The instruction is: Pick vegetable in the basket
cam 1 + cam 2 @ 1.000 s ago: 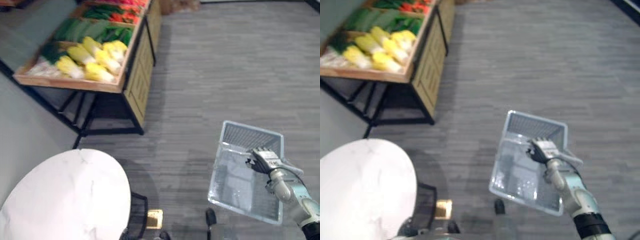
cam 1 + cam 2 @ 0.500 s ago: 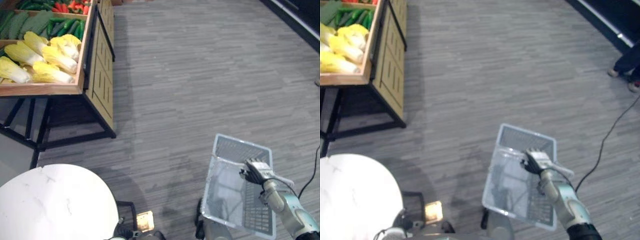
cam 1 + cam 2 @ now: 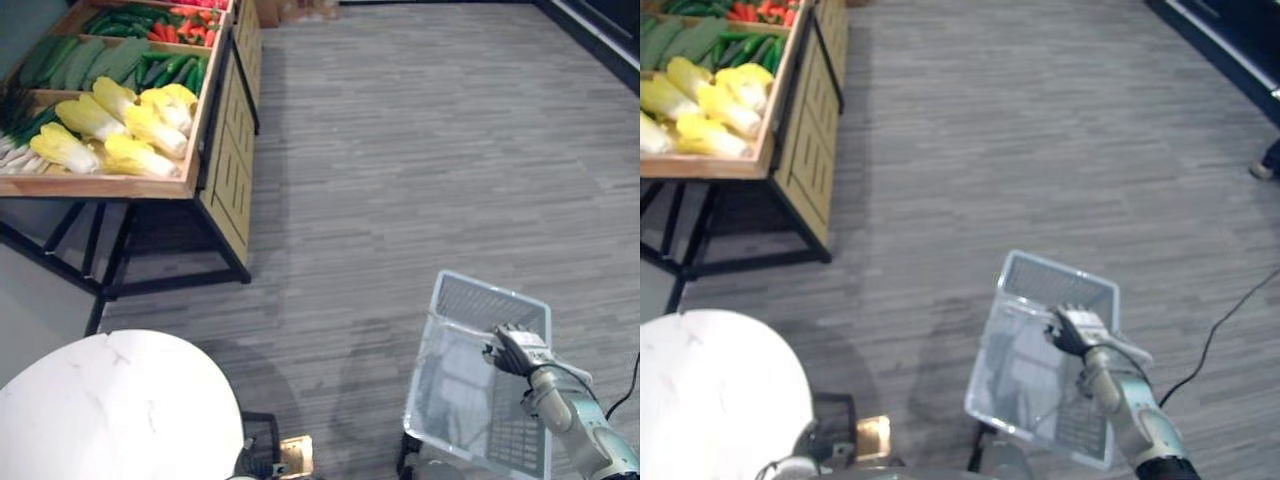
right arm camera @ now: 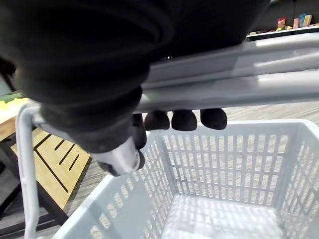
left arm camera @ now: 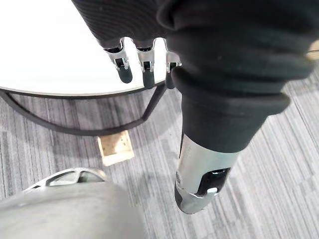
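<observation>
All the veg sits up in the stand (image 3: 228, 150) at the far left of the floor, well apart from the basket (image 3: 487, 298). The basket is empty. It hangs off the right hand (image 3: 515, 348), whose fingers (image 4: 184, 119) are wrapped round the grey handle (image 4: 239, 74). The left hand (image 5: 143, 59) is down beside the round white surface (image 3: 120, 410), fingers loose and straight, with nothing in them.

The easiest pick looks like the cabbages (image 3: 130, 125), lying along the front edge of the stand's tray. They're probably bulky and a bit hefty, with soft leafy tops that'd crush or tear if squeezed. The best spot to take one is likely round the thick pale stem end or the firm middle, with a wide wrap rather than a pinch.

The cucumbers (image 3: 110, 60) in the compartment behind look stiff and smooth. They're likely lighter but a bit slippery, so those want a grip round the middle.

The basket itself looks like light, rigid plastic mesh. Since it hangs from one handle, it'll probably tip or swing once a cabbage lands in it, so the veg is better set in low than dropped.
</observation>
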Available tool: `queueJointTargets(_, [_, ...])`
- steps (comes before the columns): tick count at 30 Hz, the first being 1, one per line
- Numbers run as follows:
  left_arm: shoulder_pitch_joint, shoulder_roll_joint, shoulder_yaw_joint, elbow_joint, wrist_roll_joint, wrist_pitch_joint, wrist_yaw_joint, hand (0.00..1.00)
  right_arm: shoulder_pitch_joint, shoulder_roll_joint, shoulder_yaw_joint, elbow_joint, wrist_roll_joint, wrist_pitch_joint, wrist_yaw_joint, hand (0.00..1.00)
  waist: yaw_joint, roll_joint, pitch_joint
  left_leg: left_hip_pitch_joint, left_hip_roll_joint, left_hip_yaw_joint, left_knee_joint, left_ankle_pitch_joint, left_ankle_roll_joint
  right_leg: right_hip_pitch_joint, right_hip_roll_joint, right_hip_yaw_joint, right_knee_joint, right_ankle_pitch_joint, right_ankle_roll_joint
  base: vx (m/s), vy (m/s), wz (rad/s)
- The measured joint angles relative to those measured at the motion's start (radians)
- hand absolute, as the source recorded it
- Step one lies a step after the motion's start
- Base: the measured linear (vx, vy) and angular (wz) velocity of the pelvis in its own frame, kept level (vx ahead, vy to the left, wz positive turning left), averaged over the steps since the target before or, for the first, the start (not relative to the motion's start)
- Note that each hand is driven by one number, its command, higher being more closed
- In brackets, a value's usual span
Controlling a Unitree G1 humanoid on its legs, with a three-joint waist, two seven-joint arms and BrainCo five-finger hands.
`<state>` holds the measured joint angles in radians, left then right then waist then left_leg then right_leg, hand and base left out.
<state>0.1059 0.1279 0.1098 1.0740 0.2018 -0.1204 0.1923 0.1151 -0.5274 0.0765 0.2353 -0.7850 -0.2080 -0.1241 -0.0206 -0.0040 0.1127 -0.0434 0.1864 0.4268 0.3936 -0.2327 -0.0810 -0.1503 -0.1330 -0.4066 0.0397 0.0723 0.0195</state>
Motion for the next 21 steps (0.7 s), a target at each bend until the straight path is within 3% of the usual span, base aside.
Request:
queueJointTargets(1, [0.002, 0.0, 0.004, 0.002, 0.0, 0.001, 0.0, 0.0, 0.003, 0.0, 0.0, 0.0, 0.001, -0.001, 0.0, 1.0, 0.001, 0.002, 0.0, -0.026, 0.018, -0.008, 0.069, 0.001, 0.001, 0.004, -0.005, -0.005, 0.016, -0.024, -0.003, 0.11, -0.098, 0.22])
queueJointTargets(3, [0.005, -0.004, 0.024, -0.005, -0.008, -0.005, 0.005, 0.0, 0.008, 0.0, 0.0, 0.0, 0.002, -0.003, -0.001, 1.0, 0.015, 0.011, 0.006, -0.102, 0.077, -0.047, 0.275, 0.05, 0.054, 0.039, 0.003, -0.021, 0.031, -0.054, -0.005, 0.06, -0.045, 0.14])
queueJointTargets(4, [-0.004, -0.001, 0.027, -0.012, -0.015, -0.007, 0.005, 0.0, 0.01, 0.0, 0.003, 0.005, 0.001, -0.002, 0.0, 1.0, 0.029, 0.007, 0.01, -0.136, 0.088, -0.087, 0.366, 0.127, 0.057, 0.074, 0.003, -0.02, 0.014, -0.061, -0.007, 0.05, -0.07, 0.12])
queueJointTargets(5, [-0.007, -0.002, 0.033, -0.017, -0.033, -0.009, 0.005, 0.0, 0.01, 0.001, 0.004, 0.005, 0.001, -0.003, 0.0, 1.0, 0.035, -0.013, 0.02, -0.174, 0.084, -0.111, 0.422, 0.167, 0.052, 0.104, -0.006, -0.021, -0.011, -0.061, -0.007, 0.08, -0.098, 0.11])
queueJointTargets(6, [-0.01, -0.004, 0.041, -0.021, -0.041, -0.013, 0.006, 0.0, 0.005, 0.0, -0.002, 0.004, 0.004, -0.001, -0.005, 1.0, 0.04, -0.013, 0.019, -0.203, 0.087, -0.114, 0.424, 0.112, 0.044, 0.114, -0.014, -0.02, -0.021, -0.062, -0.008, 0.07, -0.065, 0.11])
queueJointTargets(8, [-0.022, -0.004, 0.052, -0.022, -0.044, -0.013, 0.005, 0.0, -0.004, 0.0, -0.007, 0.005, 0.005, 0.0, -0.008, 1.0, 0.041, -0.013, 0.02, -0.253, 0.08, -0.104, 0.314, 0.059, 0.031, 0.109, -0.028, -0.021, -0.031, -0.062, -0.008, 0.06, -0.002, 0.06])
queueJointTargets(10, [-0.025, -0.006, 0.056, -0.03, -0.044, -0.013, 0.008, 0.0, -0.013, 0.0, -0.006, 0.006, 0.004, 0.001, -0.008, 1.0, 0.043, -0.011, 0.02, -0.263, 0.068, -0.101, 0.052, 0.083, -0.007, 0.1, -0.034, -0.021, -0.045, -0.062, -0.008, 0.06, 0.09, -0.03])
queueJointTargets(12, [-0.022, -0.014, 0.056, -0.034, -0.044, -0.009, 0.024, 0.0, -0.028, -0.003, 0.001, 0.008, 0.002, 0.007, -0.02, 1.0, 0.051, 0.018, 0.023, -0.253, 0.099, -0.107, -0.219, 0.153, -0.069, 0.104, -0.006, -0.006, -0.059, -0.064, 0.001, 0.11, 0.179, -0.26])
queueJointTargets(13, [-0.02, -0.016, 0.056, -0.037, -0.044, -0.008, 0.028, 0.0, -0.038, -0.003, 0.004, 0.01, 0.002, 0.009, -0.021, 1.0, 0.055, 0.03, 0.024, -0.253, 0.116, -0.109, -0.236, 0.154, -0.069, 0.104, 0.006, 0.006, -0.058, -0.064, 0.003, 0.17, 0.236, -0.56])
queueJointTargets(14, [-0.018, -0.016, 0.068, -0.038, -0.043, -0.006, 0.037, 0.0, -0.057, 0.007, 0.017, 0.017, 0.002, 0.014, -0.021, 1.0, 0.063, 0.038, 0.021, -0.244, 0.123, -0.107, -0.217, 0.223, -0.057, 0.112, 0.005, 0.04, -0.056, -0.071, 0.028, 0.23, 0.264, -0.55])
queueJointTargets(16, [-0.012, -0.016, 0.097, -0.041, -0.044, -0.007, 0.042, 0.0, -0.079, 0.02, 0.029, 0.015, 0.004, 0.012, -0.021, 1.0, 0.069, 0.006, 0.025, -0.231, 0.096, -0.103, -0.162, 0.224, -0.035, 0.122, -0.027, 0.09, -0.066, -0.062, 0.062, 0.3, 0.306, -0.65])
queueJointTargets(17, [-0.01, -0.015, 0.115, -0.044, -0.049, -0.009, 0.043, 0.0, -0.093, 0.024, 0.034, 0.01, 0.006, 0.007, -0.021, 1.0, 0.076, -0.014, 0.022, -0.235, 0.068, -0.102, -0.125, 0.204, 0.005, 0.123, -0.054, 0.116, -0.071, -0.057, 0.09, 0.28, 0.247, -0.56])
queueJointTargets(19, [-0.011, -0.007, 0.114, -0.049, -0.053, -0.006, 0.043, 0.0, -0.097, 0.032, 0.043, 0.004, 0.009, 0.005, -0.022, 1.0, 0.076, -0.044, 0.01, -0.236, 0.034, -0.072, -0.089, 0.152, 0.032, 0.12, -0.096, 0.134, -0.066, -0.047, 0.124, 0.3, 0.229, -0.27])
queueJointTargets(21, [-0.013, -0.01, 0.107, -0.048, -0.052, -0.002, 0.043, 0.0, -0.091, 0.046, 0.051, 0.008, 0.009, 0.006, -0.021, 1.0, 0.077, -0.053, 0.0, -0.226, 0.014, -0.039, -0.037, 0.085, 0.047, 0.083, -0.14, 0.161, 0.027, -0.042, 0.133, 0.35, 0.254, -0.23])
